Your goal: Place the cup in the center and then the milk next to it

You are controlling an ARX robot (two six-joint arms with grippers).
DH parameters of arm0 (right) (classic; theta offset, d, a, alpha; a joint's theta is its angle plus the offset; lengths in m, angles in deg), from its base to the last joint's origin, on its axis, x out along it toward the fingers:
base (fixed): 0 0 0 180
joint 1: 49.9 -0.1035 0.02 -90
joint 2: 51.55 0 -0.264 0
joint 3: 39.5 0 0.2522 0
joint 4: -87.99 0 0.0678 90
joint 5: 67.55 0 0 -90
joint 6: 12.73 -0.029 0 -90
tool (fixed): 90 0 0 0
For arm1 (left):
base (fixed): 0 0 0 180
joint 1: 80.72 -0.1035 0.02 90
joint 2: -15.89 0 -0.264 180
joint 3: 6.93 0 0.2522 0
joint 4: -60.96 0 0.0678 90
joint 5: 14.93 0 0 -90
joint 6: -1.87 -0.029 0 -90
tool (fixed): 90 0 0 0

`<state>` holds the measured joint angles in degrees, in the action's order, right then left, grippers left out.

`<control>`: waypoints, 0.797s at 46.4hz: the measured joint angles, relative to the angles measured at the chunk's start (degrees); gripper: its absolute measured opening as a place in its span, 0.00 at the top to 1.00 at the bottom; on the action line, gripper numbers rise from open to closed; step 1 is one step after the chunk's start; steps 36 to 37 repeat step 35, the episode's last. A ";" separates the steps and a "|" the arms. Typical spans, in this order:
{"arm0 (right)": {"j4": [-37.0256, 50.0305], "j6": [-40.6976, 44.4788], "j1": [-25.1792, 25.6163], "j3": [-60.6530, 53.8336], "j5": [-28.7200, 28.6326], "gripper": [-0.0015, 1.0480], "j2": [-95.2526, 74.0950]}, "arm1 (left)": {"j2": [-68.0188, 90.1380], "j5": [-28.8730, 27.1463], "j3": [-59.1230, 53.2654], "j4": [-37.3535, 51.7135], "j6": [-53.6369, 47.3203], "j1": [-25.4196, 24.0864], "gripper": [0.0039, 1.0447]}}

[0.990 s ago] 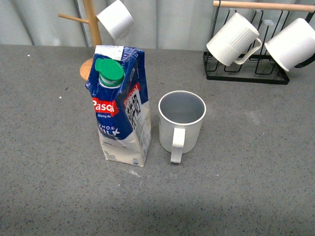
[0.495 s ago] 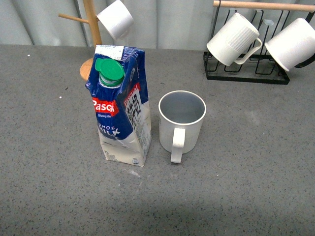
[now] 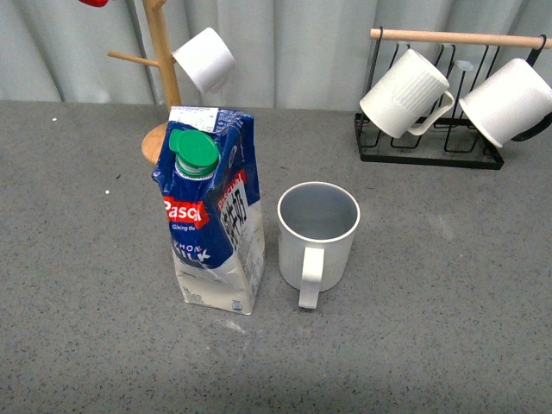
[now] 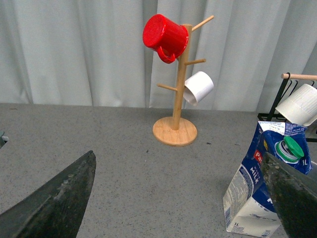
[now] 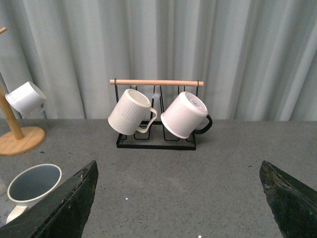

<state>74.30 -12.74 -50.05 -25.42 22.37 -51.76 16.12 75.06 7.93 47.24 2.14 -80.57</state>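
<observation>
Cup [image 3: 317, 226] stands mid-desk [image 3: 448, 293], milk [image 3: 211, 211] just beside; both end effectors spread, empty; any nudge could topple the dented carton.

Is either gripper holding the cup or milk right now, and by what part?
Nothing is held. Both grippers are open and empty; the cup and milk carton stand free on the table.

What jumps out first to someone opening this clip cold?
The blue milk carton with its green cap stands mid-table, the cup upright close on its right, handle toward the camera. Behind, a red mug hangs high on the wooden tree, and two pale mugs hang on the black rack.
</observation>
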 joint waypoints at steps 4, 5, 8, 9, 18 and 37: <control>0.00 0.00 0.00 0.00 0.00 0.09 0.00 | 0.00 0.02 0.00 0.00 -0.02 0.00 0.06; 0.00 0.00 0.00 0.00 0.00 0.09 0.00 | 0.00 0.02 0.00 0.00 0.00 0.00 0.06; 0.00 0.00 0.00 0.00 0.00 0.09 0.00 | 0.00 0.02 0.00 0.00 -0.02 0.00 0.06; 0.00 0.00 0.00 0.00 0.00 0.09 0.00 | 0.00 0.02 0.00 0.00 -0.02 0.00 0.06; 0.00 0.00 0.00 0.00 0.00 0.09 0.00 | 0.00 0.02 0.00 0.00 -0.02 0.00 0.06; 0.00 0.00 0.00 0.00 0.00 0.09 0.00 | 0.00 0.02 0.00 0.00 -0.02 0.00 0.06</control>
